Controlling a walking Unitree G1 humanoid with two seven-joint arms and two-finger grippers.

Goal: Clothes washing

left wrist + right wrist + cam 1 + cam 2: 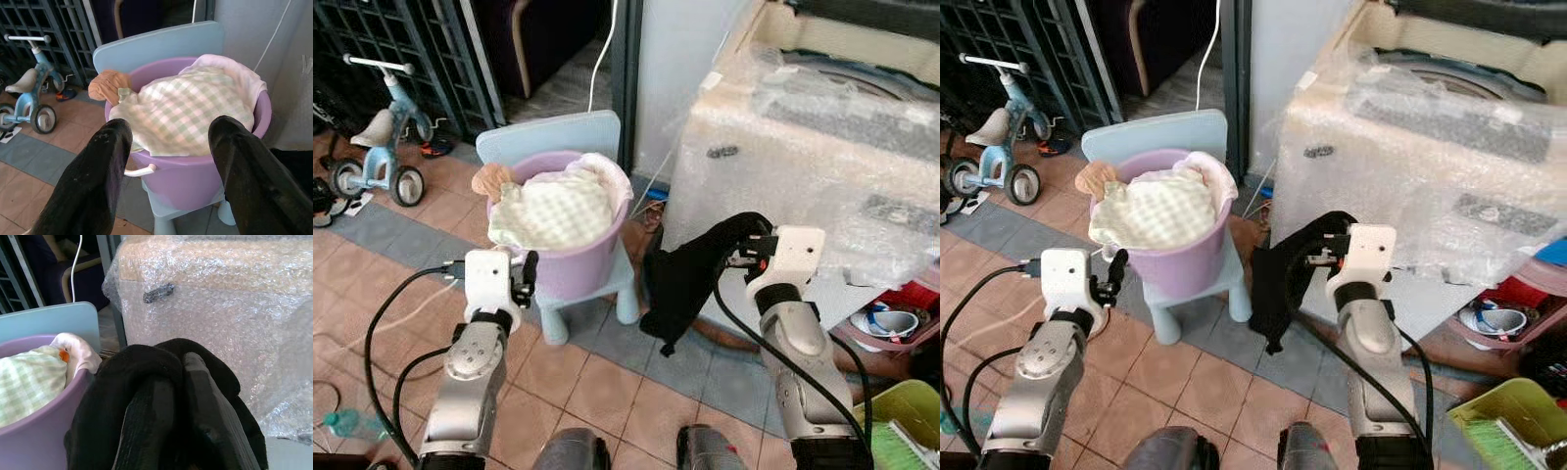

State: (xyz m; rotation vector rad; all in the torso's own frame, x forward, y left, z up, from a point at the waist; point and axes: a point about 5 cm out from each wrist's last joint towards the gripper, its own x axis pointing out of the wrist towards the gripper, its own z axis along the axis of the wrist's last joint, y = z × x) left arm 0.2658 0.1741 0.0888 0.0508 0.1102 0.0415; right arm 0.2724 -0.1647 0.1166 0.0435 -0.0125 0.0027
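Beside the wrapped washing machine (pixel 822 147), your right gripper (pixel 741 257) has its jaws closed on the black garment (pixel 690 279); lift it clear before swinging over the drum. Left gripper (pixel 168 166) gapes wide, empty, before the purple laundry tub (pixel 578 264).

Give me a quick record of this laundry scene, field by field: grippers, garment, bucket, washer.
right gripper: shut on black garment, held between bucket and washer
left gripper: open, empty, facing bucket
bucket: purple, on a blue chair, full of checked cloth
washer: wrapped in bubble wrap, on robot's right
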